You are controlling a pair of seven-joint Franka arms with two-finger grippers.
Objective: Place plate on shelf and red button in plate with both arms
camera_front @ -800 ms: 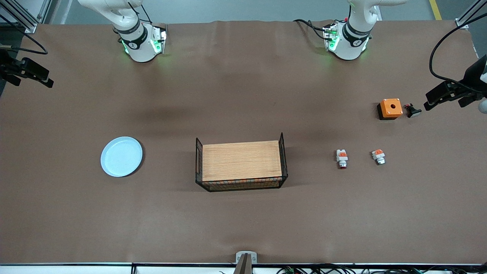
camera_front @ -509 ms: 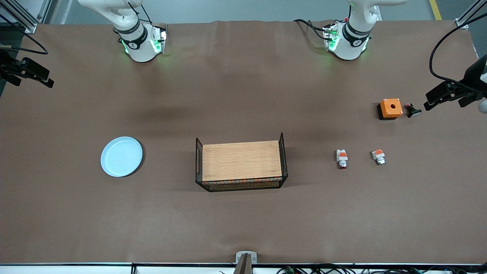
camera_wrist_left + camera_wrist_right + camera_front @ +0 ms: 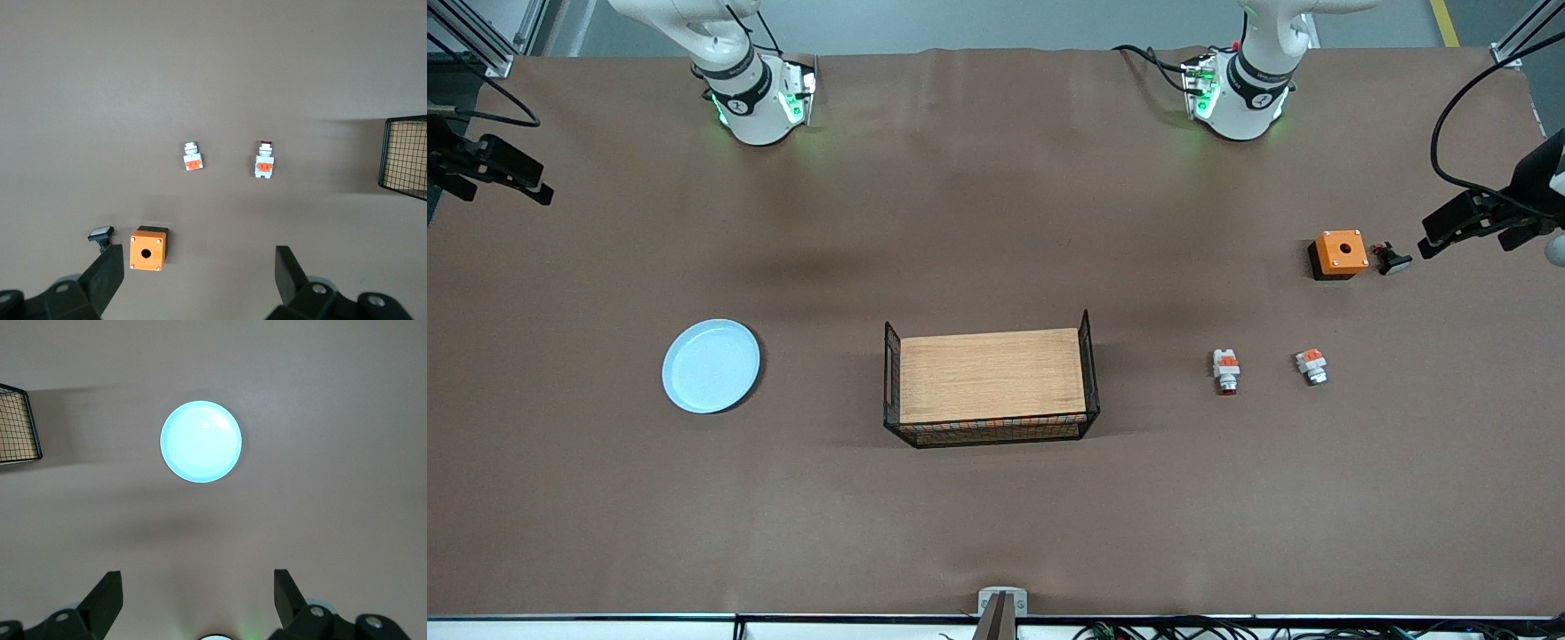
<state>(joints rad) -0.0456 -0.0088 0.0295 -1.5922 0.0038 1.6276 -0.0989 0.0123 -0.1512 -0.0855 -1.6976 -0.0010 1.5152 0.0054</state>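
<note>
The pale blue plate (image 3: 711, 365) lies on the table toward the right arm's end; it also shows in the right wrist view (image 3: 201, 441). The red button (image 3: 1227, 371), white-grey with an orange block and a dark red cap, lies toward the left arm's end and shows in the left wrist view (image 3: 265, 160). My left gripper (image 3: 198, 267) is open and empty, high over the table by the orange box. My right gripper (image 3: 197, 583) is open and empty, high over bare table between its base and the plate. Both hands show in the front view.
A wire basket with a wooden top (image 3: 992, 378) stands mid-table. A similar orange-and-white unit with a silver tip (image 3: 1312, 365) lies beside the red button. An orange box with a hole (image 3: 1340, 253) and a small black part (image 3: 1390, 259) lie farther from the front camera.
</note>
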